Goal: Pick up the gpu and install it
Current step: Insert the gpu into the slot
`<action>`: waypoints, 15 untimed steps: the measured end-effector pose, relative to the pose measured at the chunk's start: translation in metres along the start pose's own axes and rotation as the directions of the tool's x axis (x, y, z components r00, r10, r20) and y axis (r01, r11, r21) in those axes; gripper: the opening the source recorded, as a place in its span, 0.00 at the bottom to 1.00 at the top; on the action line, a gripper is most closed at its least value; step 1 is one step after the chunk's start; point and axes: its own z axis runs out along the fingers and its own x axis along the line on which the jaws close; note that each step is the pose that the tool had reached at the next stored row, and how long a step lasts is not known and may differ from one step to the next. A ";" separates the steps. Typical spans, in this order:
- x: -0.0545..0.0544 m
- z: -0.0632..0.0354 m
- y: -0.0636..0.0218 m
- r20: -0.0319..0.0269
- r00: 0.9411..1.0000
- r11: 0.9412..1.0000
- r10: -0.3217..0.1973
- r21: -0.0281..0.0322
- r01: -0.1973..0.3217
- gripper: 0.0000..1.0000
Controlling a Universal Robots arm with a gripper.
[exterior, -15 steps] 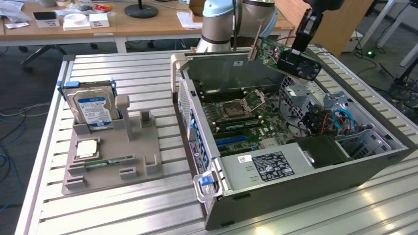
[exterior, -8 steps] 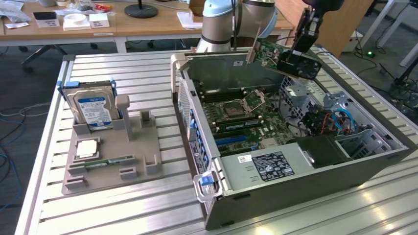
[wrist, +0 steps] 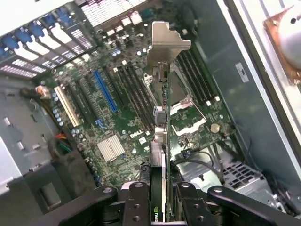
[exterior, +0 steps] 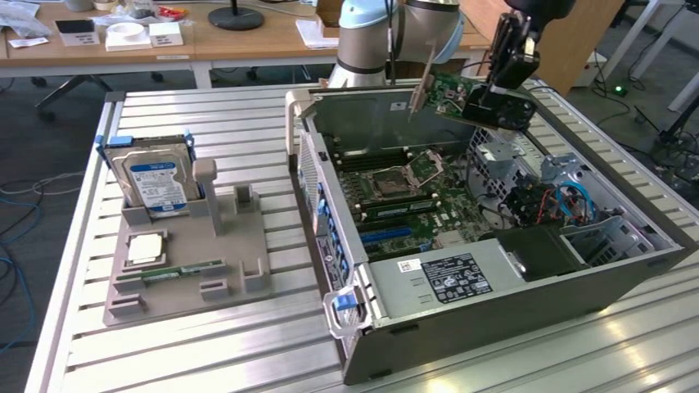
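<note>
Gpu (exterior: 446,92), judged light, stiff yet fragile, hangs above the motherboard (exterior: 404,196) of the open computer case (exterior: 525,303), clamped across its fan-end faces by the end effector (exterior: 486,105), silver bracket (wrist: 167,40) end free.

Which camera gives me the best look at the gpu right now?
The exterior view: it shows the gpu with its green face and silver bracket, held above the open case. The wrist view shows it edge-on in the gripper.
</note>
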 end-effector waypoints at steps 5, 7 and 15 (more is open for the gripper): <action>0.000 0.0006 0.0000 -0.003 0.996 0.996 -0.091 -0.002 0.091 0.26; 0.000 0.0008 0.0000 -0.004 0.992 0.992 -0.127 -0.003 0.127 0.26; 0.000 0.0010 0.0000 -0.006 0.982 0.982 -0.190 -0.005 0.190 0.26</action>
